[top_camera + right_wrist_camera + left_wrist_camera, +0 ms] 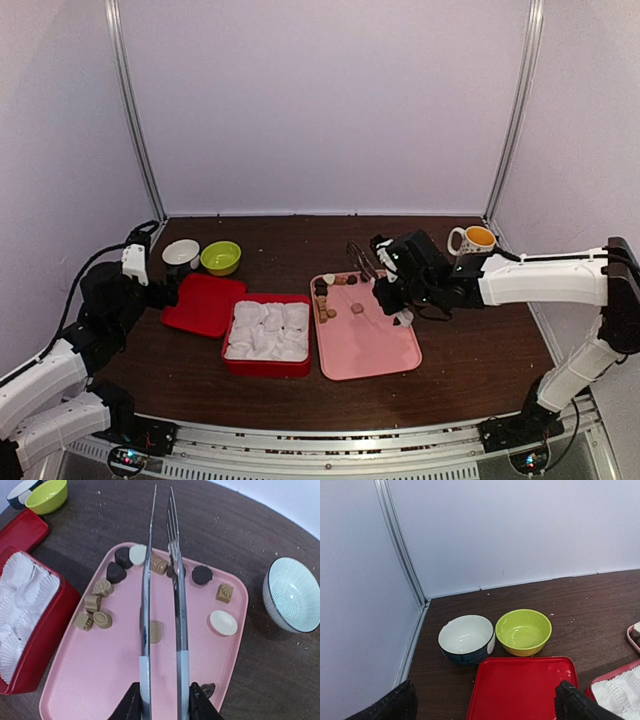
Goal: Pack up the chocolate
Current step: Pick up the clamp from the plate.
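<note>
The chocolate pieces (103, 620), light brown, dark and cream-white, lie scattered on a pink tray (100, 680), mostly along its far edge (335, 282). My right gripper (162, 702) is shut on the handles of long metal tongs (176, 595) and holds them above the tray (365, 345). The tong arms stand a little apart with nothing between their tips. One light brown piece (155, 631) lies on the tray below and between the arms. My left gripper (485, 705) is open and empty over a red lid (520, 690).
A red box (267, 335) lined with white paper cups stands left of the pink tray. A white-and-blue bowl (466, 639) and a green bowl (523, 631) stand behind the red lid (205, 303). A mug (473, 239) stands back right. A pale striped bowl (292, 595) sits right of the tray.
</note>
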Robot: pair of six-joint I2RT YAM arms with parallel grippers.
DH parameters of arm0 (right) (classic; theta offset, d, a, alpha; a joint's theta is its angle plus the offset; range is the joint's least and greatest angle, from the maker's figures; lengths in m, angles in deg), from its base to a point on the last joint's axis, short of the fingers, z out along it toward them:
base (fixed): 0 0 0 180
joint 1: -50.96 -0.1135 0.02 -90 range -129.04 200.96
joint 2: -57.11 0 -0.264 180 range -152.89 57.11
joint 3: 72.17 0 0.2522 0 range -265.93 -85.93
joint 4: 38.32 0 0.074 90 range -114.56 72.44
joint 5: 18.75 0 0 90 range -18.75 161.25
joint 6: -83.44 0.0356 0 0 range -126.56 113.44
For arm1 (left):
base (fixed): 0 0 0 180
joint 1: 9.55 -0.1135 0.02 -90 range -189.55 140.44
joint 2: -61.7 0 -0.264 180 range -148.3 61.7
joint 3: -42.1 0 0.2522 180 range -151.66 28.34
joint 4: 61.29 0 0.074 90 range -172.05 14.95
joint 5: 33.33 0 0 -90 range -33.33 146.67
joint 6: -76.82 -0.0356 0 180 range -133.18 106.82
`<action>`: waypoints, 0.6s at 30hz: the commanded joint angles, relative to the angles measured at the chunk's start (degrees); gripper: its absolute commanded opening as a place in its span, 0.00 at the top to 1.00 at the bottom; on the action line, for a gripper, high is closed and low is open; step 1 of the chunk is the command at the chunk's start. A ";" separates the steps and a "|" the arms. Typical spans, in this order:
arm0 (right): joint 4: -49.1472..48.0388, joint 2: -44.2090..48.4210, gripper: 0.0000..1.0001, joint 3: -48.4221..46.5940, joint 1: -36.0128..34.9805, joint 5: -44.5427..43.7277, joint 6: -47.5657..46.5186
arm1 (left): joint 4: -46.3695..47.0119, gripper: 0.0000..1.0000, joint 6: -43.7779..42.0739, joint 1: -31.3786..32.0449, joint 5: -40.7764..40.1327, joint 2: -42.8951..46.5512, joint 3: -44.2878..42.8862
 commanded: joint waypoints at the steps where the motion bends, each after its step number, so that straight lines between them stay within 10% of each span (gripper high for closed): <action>1: -4.03 5.06 0.76 1.06 -0.10 -3.53 -1.97 | 4.12 0.02 -1.16 -0.34 -3.44 -1.35 -1.81; 18: -4.17 18.32 0.75 0.96 -0.15 3.97 -2.89 | 26.19 0.02 -7.04 -10.94 -5.08 -15.59 3.99</action>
